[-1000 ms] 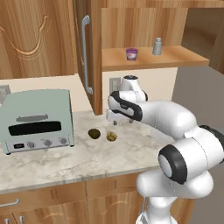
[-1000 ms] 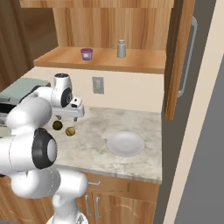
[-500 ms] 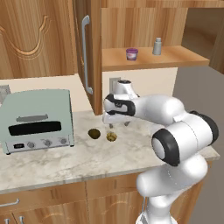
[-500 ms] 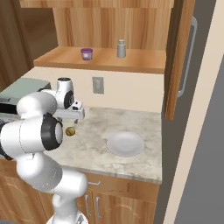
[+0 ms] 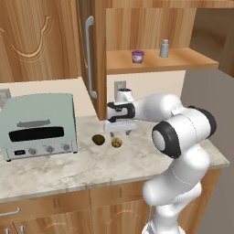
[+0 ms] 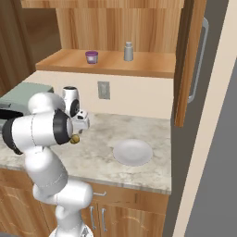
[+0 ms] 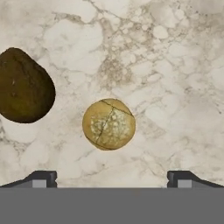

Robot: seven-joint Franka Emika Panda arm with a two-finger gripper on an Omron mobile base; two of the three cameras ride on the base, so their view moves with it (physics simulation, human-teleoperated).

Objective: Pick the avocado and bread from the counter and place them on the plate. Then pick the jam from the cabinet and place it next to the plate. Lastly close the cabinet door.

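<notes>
The tabletop [image 5: 68,169], a marbled stone surface over wooden drawers, is seen to carry a pale green toaster oven [image 5: 39,123] toward its left end and the white plate [image 6: 133,152] toward its right end, bare and well apart from both foods. Above the back edge the cabinet [image 5: 151,59] stands with its cabinet door [image 5: 91,55] swung open, and the purple jam [image 5: 137,56] is seen on the shelf beside a grey shaker bottle [image 5: 164,48]. Near the middle of the tabletop, close to the back edge, the avocado [image 5: 98,139] and the bread [image 5: 116,143] lie just beside each other without touching. The gripper [image 5: 119,130] is held directly above the bread with its jaws spread wide and nothing between them. In the hand view the bread [image 7: 109,124] is found centred between the two finger tips [image 7: 41,178], a little ahead of them, so a straight descent is judged to be what the grasp calls for. Being nearly round, the bread offers no long axis to align with. The avocado [image 7: 24,85] lies off to one side, outside the line of the jaws but near enough that it could be nudged. The spacing of the jaws is given by the hand view, while the plate's position is supplied by the right base view.
</notes>
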